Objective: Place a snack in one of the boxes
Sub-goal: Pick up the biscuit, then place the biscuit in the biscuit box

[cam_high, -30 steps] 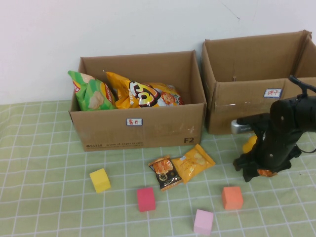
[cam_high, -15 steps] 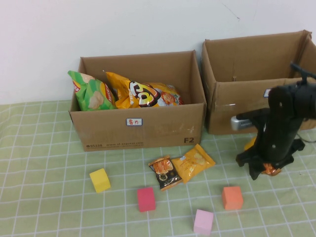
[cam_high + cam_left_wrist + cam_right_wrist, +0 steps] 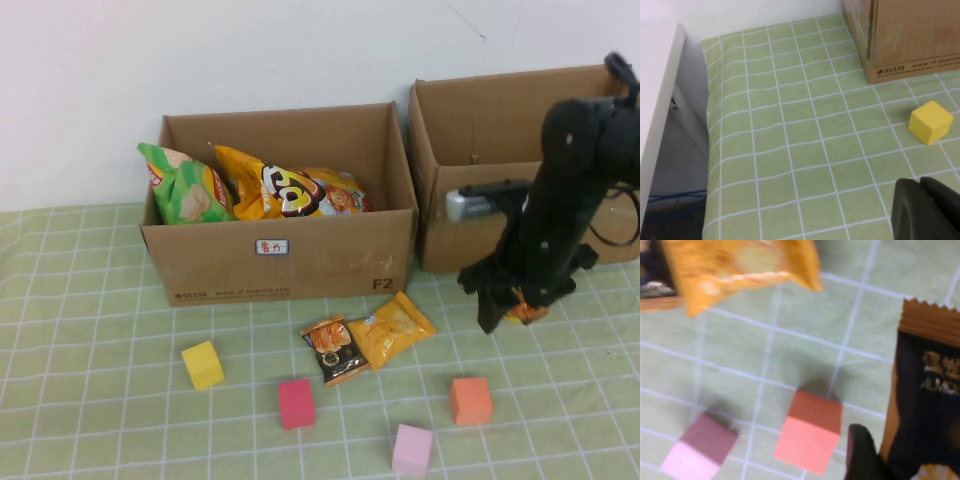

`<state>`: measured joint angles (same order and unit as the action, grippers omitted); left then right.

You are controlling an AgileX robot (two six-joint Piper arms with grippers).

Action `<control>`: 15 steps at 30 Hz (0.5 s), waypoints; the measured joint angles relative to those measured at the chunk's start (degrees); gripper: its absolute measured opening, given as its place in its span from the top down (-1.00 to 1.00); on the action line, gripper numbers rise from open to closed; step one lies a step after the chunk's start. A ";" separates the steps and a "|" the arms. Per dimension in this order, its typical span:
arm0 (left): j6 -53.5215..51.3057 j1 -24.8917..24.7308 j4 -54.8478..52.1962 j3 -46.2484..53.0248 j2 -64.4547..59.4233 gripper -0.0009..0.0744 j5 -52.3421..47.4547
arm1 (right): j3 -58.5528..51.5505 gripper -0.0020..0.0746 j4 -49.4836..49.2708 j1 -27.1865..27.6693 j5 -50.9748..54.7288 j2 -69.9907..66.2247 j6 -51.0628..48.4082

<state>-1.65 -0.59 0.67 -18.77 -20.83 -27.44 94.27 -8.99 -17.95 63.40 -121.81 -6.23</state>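
My right gripper (image 3: 520, 308) is shut on a small black-and-orange snack packet (image 3: 927, 400) and holds it above the table, in front of the right cardboard box (image 3: 470, 215). The packet shows as an orange edge under the arm in the high view (image 3: 524, 311). The left cardboard box (image 3: 290, 262) holds green and yellow chip bags (image 3: 250, 188). Two more snack packets lie on the cloth: a yellow one (image 3: 392, 328) and a dark one (image 3: 334, 350). My left gripper (image 3: 921, 186) is shut and empty, high over the cloth near the yellow cube (image 3: 930, 121).
Foam cubes lie on the green checked cloth: yellow (image 3: 203, 364), red (image 3: 296, 403), pink (image 3: 412, 448) and orange (image 3: 470, 400). The orange cube (image 3: 810, 431) and pink cube (image 3: 699, 447) lie under my right gripper. A white wall stands behind the boxes.
My right arm has risen and swung left and toward the boxes, lifting the packet off the table. The left arm has not moved.
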 joint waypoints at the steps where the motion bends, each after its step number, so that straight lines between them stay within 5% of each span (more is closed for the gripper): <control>1: 0.00 0.00 0.00 0.00 0.00 0.98 0.00 | 0.30 -0.06 -0.52 0.00 0.29 0.44 -0.48; 15: 0.00 0.00 0.24 0.00 0.00 0.98 0.00 | 2.28 -0.05 -0.93 -0.02 2.87 12.63 -2.81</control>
<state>-1.65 -0.59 0.90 -18.77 -20.83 -27.44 96.55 -9.92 -17.97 66.27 -109.18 -9.04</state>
